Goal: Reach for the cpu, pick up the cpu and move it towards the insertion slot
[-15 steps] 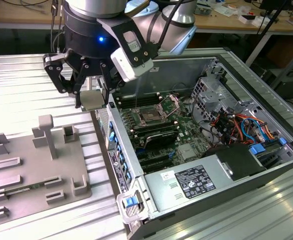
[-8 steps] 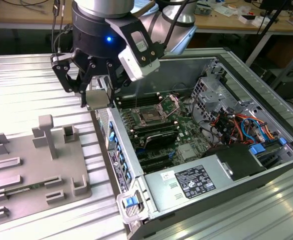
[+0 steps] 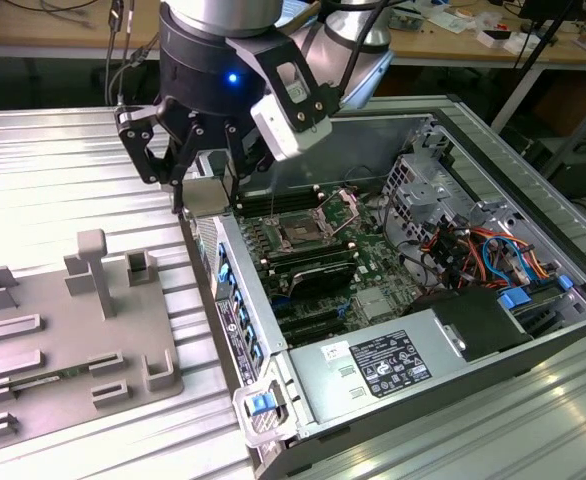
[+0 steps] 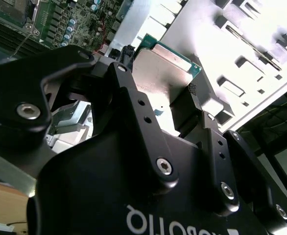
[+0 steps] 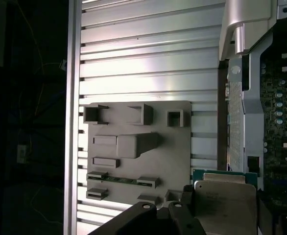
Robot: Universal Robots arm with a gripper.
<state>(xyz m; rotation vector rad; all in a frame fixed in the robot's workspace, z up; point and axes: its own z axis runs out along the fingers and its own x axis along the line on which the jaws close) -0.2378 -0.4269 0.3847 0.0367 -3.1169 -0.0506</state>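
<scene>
The cpu is pinched tight in the gripper, above the case's edge. It should be kept flat and carried slowly toward the insertion slot.

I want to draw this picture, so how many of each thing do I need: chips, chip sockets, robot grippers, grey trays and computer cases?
cpu, clamped in the gripper: 1
insertion slot, on the green board: 1
gripper: 1
grey tray: 1
computer case, open: 1
Total: 5
</scene>
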